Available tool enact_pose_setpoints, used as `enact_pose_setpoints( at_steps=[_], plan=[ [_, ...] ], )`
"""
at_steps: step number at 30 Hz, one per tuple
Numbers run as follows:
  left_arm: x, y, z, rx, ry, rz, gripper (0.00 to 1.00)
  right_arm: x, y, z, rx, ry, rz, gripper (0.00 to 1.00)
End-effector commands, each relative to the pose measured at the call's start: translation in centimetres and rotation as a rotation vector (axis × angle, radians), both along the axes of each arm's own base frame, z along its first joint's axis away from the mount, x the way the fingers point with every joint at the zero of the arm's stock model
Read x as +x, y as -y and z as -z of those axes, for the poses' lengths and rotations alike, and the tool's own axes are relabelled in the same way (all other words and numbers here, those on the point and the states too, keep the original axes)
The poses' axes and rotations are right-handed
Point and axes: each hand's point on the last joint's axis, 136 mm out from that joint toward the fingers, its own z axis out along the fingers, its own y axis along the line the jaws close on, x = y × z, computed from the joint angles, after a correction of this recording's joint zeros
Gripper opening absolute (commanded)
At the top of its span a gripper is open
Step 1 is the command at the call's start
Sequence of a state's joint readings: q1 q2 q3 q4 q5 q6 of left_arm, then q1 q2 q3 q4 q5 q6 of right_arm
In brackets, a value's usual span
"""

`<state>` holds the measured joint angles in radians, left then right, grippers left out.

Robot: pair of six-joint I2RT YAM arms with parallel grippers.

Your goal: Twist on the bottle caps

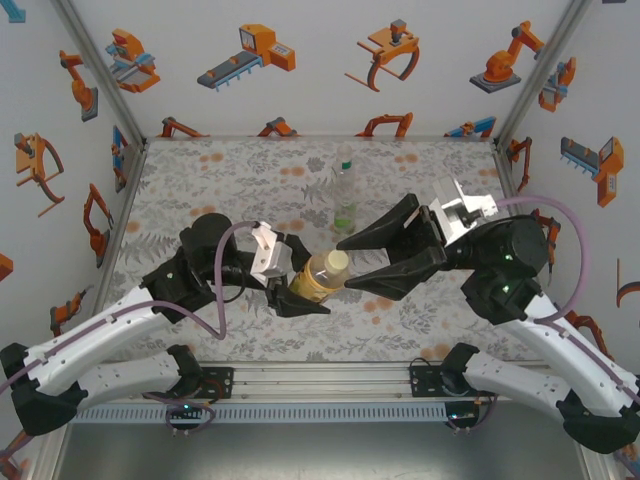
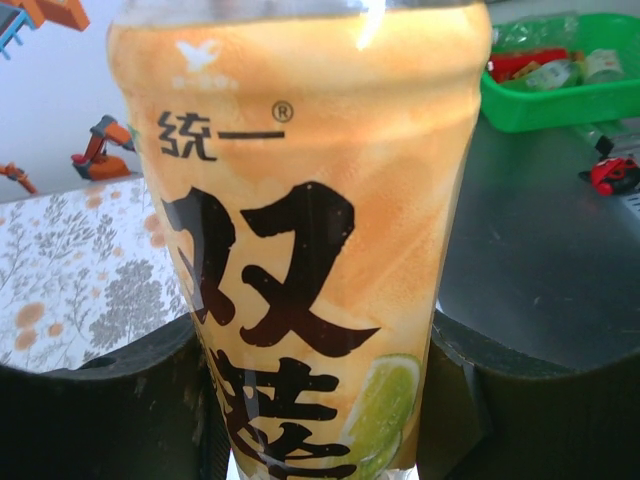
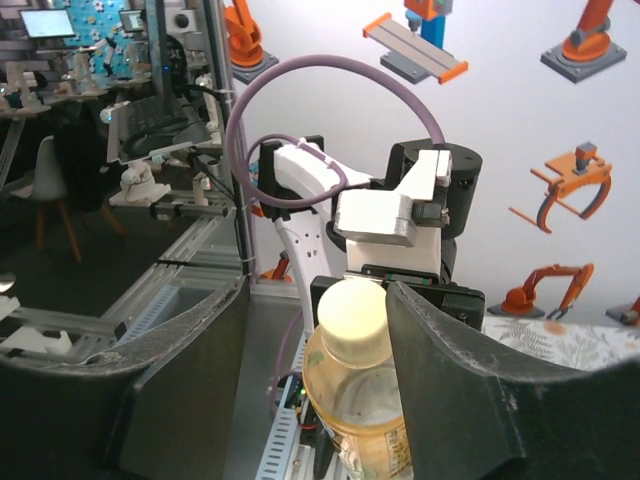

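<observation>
The amber-yellow bottle (image 1: 312, 282) hangs tilted over the middle of the table, with my left gripper (image 1: 297, 285) shut on its body. Up close, the bottle's orange label (image 2: 310, 250) sits between the left gripper's (image 2: 320, 420) dark fingers (image 2: 100, 410). A pale yellowish cap (image 1: 337, 262) sits on the neck and points toward my right gripper (image 1: 345, 265). The right gripper (image 3: 320, 330) straddles this cap (image 3: 352, 310). One finger (image 3: 450, 380) is against the cap's side, and a gap separates the other from it. A clear, green-tinted bottle (image 1: 345, 215) stands behind.
The table (image 1: 220, 180) has a floral cloth and white walls with robot pictures on three sides. Metal frame posts (image 1: 110, 90) rise at the back corners. Off the table, a green bin (image 2: 560, 100) with small items rests on a dark surface.
</observation>
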<state>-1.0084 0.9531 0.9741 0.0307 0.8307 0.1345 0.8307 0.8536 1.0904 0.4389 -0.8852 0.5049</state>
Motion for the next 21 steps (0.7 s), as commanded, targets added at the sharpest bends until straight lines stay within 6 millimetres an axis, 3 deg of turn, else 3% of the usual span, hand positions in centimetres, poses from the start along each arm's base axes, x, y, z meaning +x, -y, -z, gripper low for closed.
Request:
enact_pose_setpoints(
  at_steps=[1,21],
  plan=[
    [-1.5,-0.8,-2.7,-0.068,0.014,0.066,0.0,-1.8,0.9,-1.3,0.047,0.097,-0.058,0.51],
    [-1.6,-0.4,-2.4,-0.046,-0.006,0.1,0.0,0.7,-0.4,0.0,0.027,0.042,0.033,0.53]
  ],
)
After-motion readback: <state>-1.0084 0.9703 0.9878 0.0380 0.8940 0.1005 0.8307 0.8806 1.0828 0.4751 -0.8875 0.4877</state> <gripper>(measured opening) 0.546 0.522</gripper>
